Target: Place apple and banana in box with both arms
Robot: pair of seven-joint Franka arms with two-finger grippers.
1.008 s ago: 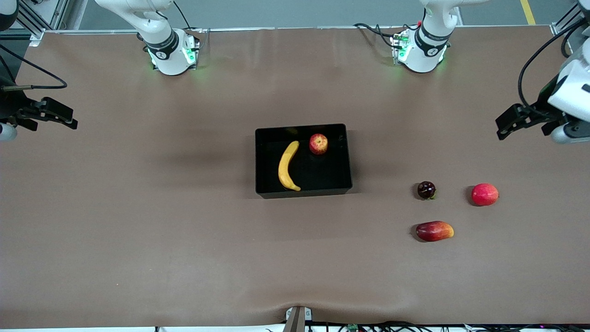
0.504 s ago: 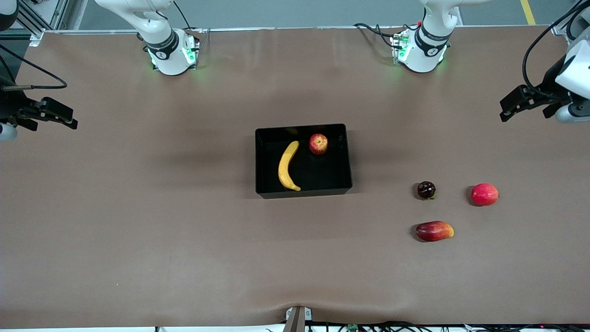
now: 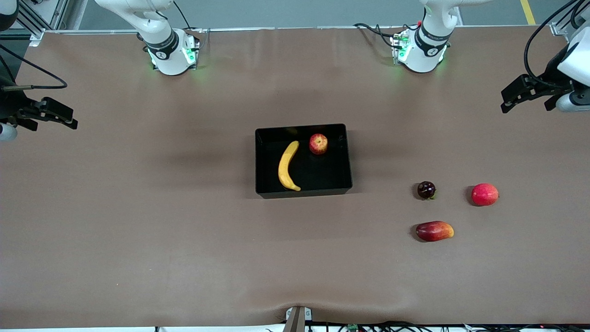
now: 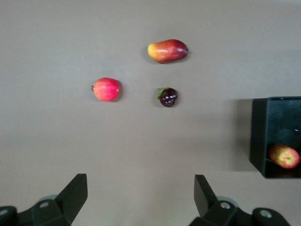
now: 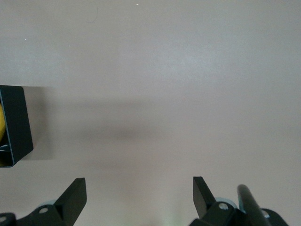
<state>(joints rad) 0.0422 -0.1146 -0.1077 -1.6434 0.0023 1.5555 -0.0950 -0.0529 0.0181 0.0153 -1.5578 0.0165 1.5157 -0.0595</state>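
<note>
The apple (image 3: 318, 144) and banana (image 3: 288, 166) are found inside the box (image 3: 350, 157), apple at the banana's 1 o'clock. The left gripper (image 3: 518, 94) and right gripper (image 3: 55, 114) are held wide apart, empty, over the table's ends.

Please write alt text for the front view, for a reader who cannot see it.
A black box at the table's middle holds a banana and an apple. Both arms are drawn back with nothing held: the left hand and the right hand are open above opposite table ends. A mango-like fruit, a dark fruit and a pinkish-red fruit lie toward the left arm's end.
</note>
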